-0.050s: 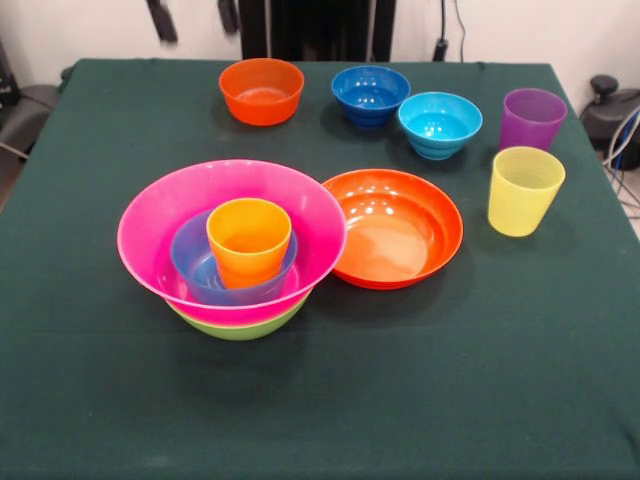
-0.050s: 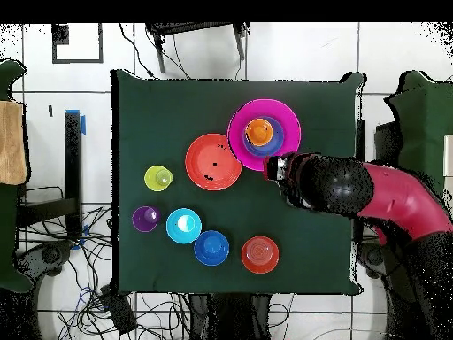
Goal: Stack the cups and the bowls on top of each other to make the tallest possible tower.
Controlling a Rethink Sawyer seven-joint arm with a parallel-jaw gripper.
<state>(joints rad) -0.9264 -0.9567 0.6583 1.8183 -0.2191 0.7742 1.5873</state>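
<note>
**Tower of four pieces left of centre, arm end at its rim**

The tower (image 1: 232, 250) stands left of centre in the front view. Its base is a lime green bowl (image 1: 240, 325), of which only a sliver shows beneath the large pink bowl (image 1: 160, 225) nested in it. Inside the pink bowl sits a small dark blue bowl (image 1: 190, 260), and in that an orange cup (image 1: 248, 240), upright, mouth up, its long axis vertical and its rim rising a little above the pink rim.

Touching the pink bowl's right edge, the shallow orange bowl (image 1: 395, 228) lies flat on the green tablecloth (image 1: 420, 400). At right the yellow cup (image 1: 525, 190) stands upright with the purple cup (image 1: 532, 118) just behind it, both mouths up. Along the upper part of the frame runs a row of small bowls: orange (image 1: 262, 90), blue (image 1: 370, 95) and cyan (image 1: 440, 124), all upright and apart from one another.

In the overhead view the red and black arm (image 2: 389, 197) enters from the right edge and stretches leftward, almost level across the frame. Its gripper (image 2: 276, 167) end lies just at the lower right rim of the pink bowl there. Whether its pincer is apart or together I cannot tell. The front view shows only dark parts at the top edge.
</note>
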